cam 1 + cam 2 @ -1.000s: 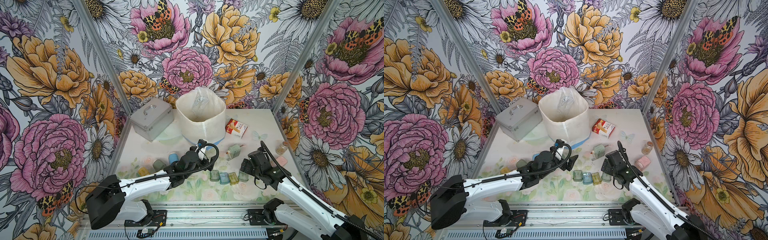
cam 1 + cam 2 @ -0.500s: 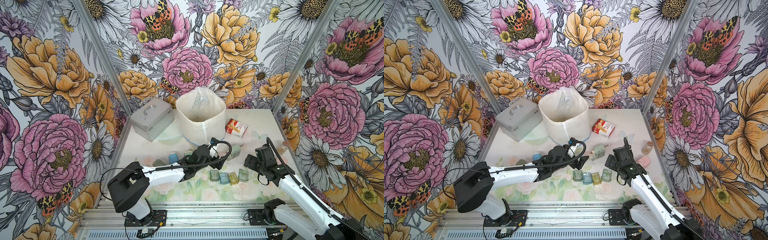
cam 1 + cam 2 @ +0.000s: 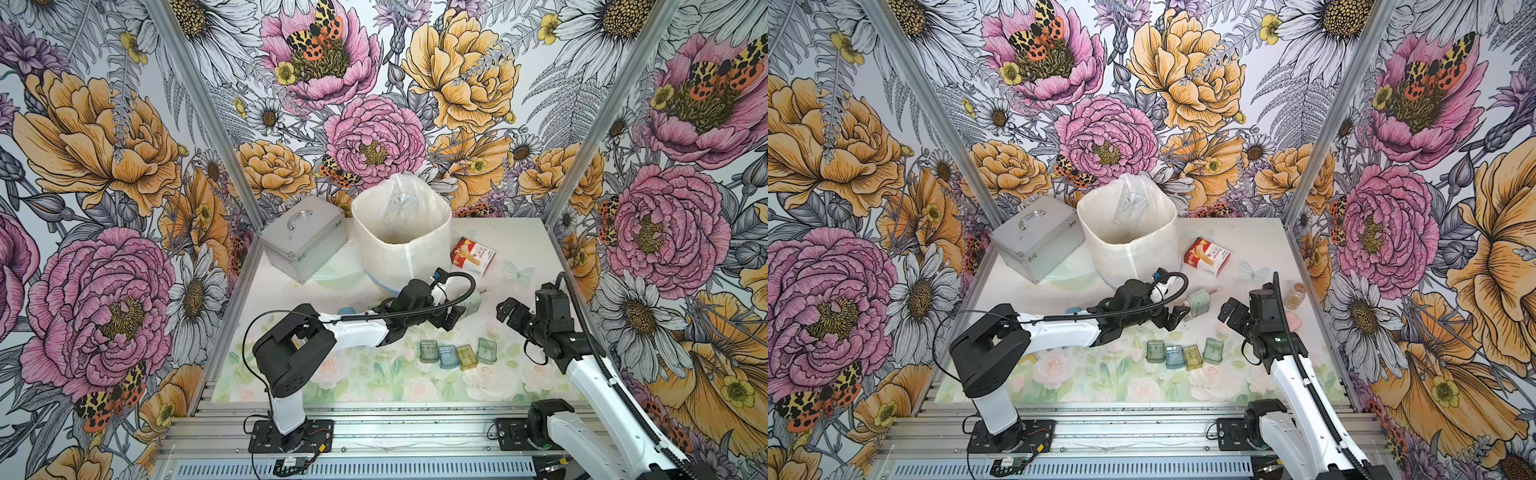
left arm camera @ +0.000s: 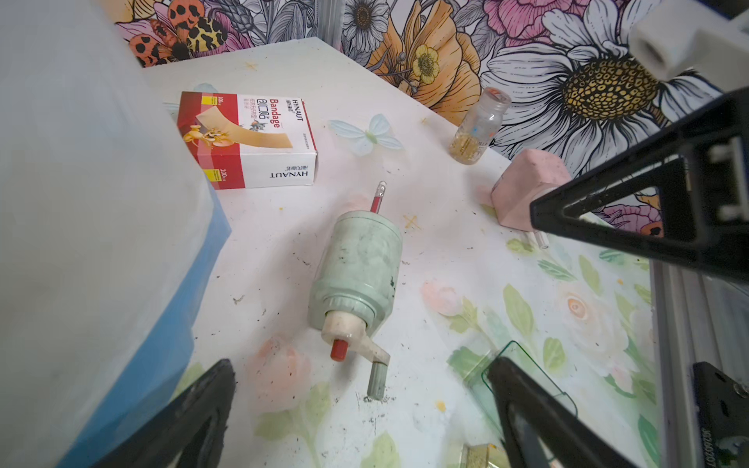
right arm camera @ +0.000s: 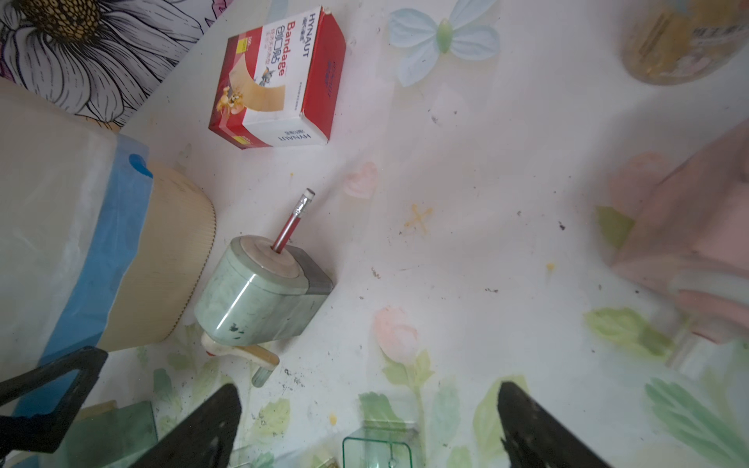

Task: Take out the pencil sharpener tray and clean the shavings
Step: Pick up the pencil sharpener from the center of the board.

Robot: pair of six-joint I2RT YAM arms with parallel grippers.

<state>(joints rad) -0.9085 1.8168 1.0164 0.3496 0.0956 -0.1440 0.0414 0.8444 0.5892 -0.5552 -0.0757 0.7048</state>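
- Two arms work the scene. The left tool (image 3: 452, 318) hovers just beside the crank end of one green pencil sharpener (image 4: 356, 267), fingers spread wide and grasping nothing. The right tool (image 3: 510, 311), likewise spread and empty, hangs apart to the sharpener's right.
- One red pencil (image 5: 289, 221) sticks out of the sharpener, which sits just beside the base of one lined white bin (image 3: 401, 232). Whether its own tray is in place cannot be told.
- Four clear trays (image 3: 448, 356) sit side by side in a row nearer the front. The shavings (image 4: 377, 399) lie as dark flecks scattered on the counter (image 3: 519, 245) around the crank and trays.
- One each: silver metal case (image 3: 303, 237), bandage box (image 3: 473, 255), small glass bottle (image 3: 1295, 296), pink sharpener (image 4: 527, 186).
- The bottle and pink sharpener crowd the right wall edge. Open counter lies between the green sharpener and the right tool, and in front of the tray row.
- The counter is white, with a pale rose print toward the front rail. Bold floral walls (image 3: 104, 166) enclose it on three sides.
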